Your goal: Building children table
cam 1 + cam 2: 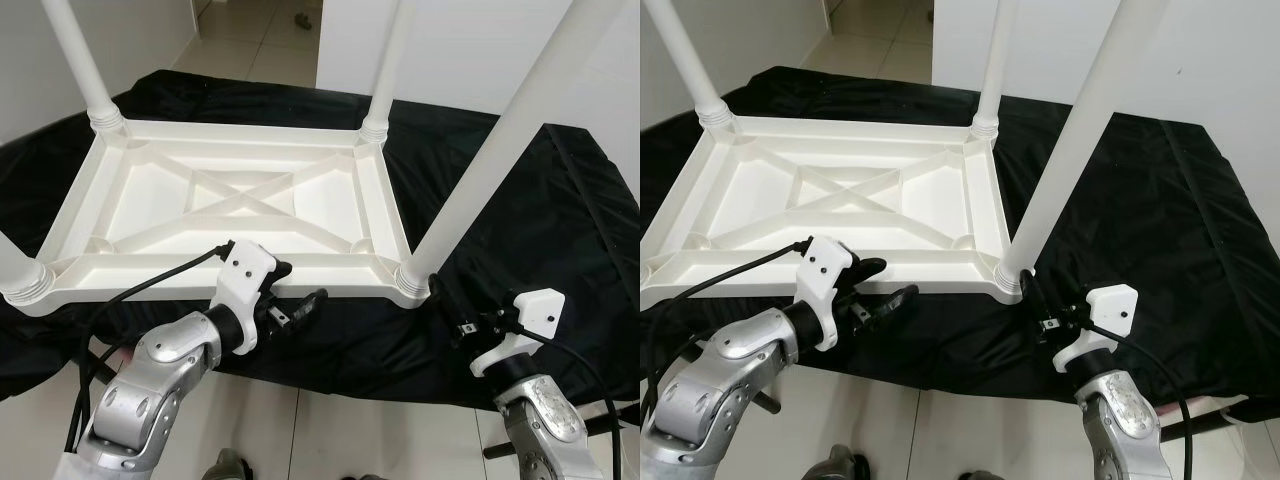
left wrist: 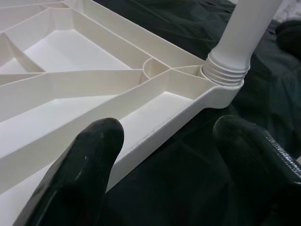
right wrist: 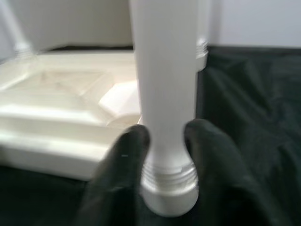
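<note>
You've got the white plastic table top [image 1: 240,200] lying upside down on a surface covered in black cloth [image 1: 540,230], ribbed underside facing up with an X brace across the middle. Legs are standing up out of its corners: one at about 10 o'clock [image 1: 85,60], one at roughly 12 to 1 o'clock [image 1: 390,60], and the near right corner leg [image 1: 500,140] at around 3 to 4 o'clock, slanting up toward the top right of the head views. At 8 o'clock you can also see the threaded base of the near left leg [image 1: 25,280] sitting in its corner. Your right gripper [image 3: 164,141] is down at the bottom of that near right leg, just above the threaded collar where it meets the corner socket, and its fingertips [image 3: 120,169] are just short of the leg, not yet closed around it as far as the right wrist view shows. Your left gripper [image 2: 164,155] is at about 6 to 7 o'clock, at the near long edge of the table top, fingers [image 2: 89,160] spread wide with nothing held; in the left wrist view one finger sits over the rim of the table top and the other over the black cloth. Past the far edge there's pale tiled floor [image 1: 250,30] and a white wall [image 1: 470,40].
</note>
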### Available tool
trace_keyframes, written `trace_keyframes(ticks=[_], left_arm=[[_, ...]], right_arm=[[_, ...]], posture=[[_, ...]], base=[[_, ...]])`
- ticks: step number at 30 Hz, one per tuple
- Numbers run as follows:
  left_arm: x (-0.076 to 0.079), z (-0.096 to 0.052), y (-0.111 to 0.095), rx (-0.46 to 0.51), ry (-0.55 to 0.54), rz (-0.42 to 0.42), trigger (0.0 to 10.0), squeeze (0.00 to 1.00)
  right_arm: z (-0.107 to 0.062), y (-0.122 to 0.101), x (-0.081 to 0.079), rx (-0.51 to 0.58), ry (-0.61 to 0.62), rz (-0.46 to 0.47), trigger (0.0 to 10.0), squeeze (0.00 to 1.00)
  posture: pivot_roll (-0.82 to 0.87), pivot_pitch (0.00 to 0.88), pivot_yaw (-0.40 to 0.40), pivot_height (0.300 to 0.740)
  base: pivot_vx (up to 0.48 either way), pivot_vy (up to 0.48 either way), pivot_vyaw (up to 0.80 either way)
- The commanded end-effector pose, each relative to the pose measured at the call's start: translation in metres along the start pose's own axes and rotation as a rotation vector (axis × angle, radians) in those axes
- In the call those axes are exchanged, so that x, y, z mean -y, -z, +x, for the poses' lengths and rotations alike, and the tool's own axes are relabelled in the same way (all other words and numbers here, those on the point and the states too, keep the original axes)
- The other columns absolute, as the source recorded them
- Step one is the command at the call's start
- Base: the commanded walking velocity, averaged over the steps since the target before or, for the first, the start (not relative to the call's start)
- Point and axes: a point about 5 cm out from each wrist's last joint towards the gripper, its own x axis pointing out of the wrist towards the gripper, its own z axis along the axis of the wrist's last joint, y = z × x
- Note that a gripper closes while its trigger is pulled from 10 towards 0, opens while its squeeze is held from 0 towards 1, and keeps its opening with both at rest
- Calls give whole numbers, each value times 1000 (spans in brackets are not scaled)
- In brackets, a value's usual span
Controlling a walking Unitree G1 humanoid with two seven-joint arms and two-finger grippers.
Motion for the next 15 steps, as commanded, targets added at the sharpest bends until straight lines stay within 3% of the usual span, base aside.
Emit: trace_keyframes(ticks=[1, 3, 4, 5, 6, 7, 15], left_arm=[[8, -4, -2, 2, 140, -3, 10000, 0], [9, -6, -3, 7, 137, -4, 10000, 0], [12, -9, -4, 4, 142, 0, 10000, 0], [15, -11, -3, -2, 151, 3, 10000, 0], [15, -11, -3, -2, 151, 3, 10000, 0], [17, -14, 1, -27, 157, 20, 10000, 0], [20, -19, 13, -95, 144, 66, 10000, 0]], right_arm=[[0, 3, 1, -18, -14, 23, 0, 0], [2, 5, 0, -32, -49, 28, 0, 0], [3, 8, 0, -52, -95, 30, 3647, 0], [4, 10, -2, -69, -136, 42, 5098, 0], [4, 10, -2, -69, -136, 42, 5098, 0], [7, 12, 0, -86, -173, 45, 10000, 0], [20, 18, 14, -128, -267, 40, 10000, 0]], posture=[[94, 91, -54, 740], [99, 91, -61, 740], [99, 91, -61, 740], [108, 91, -71, 740], [108, 91, -71, 740], [109, 92, -72, 740], [111, 93, -75, 740]], base=[[0, 0, 0], [0, 0, 0], [0, 0, 0], [0, 0, 0], [0, 0, 0], [0, 0, 0], [0, 0, 0]])
